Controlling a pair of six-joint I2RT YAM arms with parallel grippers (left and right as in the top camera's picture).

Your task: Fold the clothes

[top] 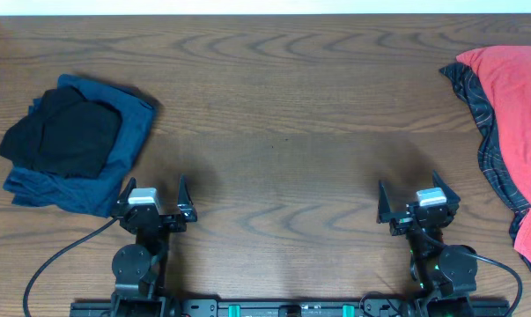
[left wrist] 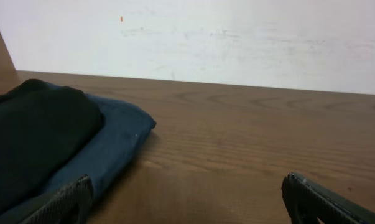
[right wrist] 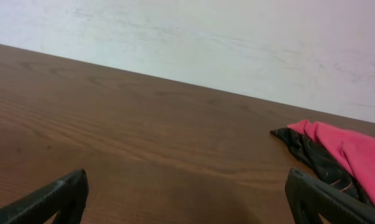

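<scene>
Left tool (top: 153, 187) & right tool (top: 409, 188) both wide open, empty, at near edge of desk (top: 283, 106). Black piece (top: 62, 136) lies on navy piece (top: 131, 136) at left. Red shirt (top: 520, 97) lies over plaid piece (top: 487, 132) at right edge.

A black piece (top: 62, 136) lies bunched on top of a navy piece (top: 129, 145), the two forming a loose pile at the bench's (top: 283, 114) left side. At the right edge, a coral-red shirt (top: 520, 97) lies crumpled over a dark plaid piece (top: 481, 123), partly running out of view.
</scene>
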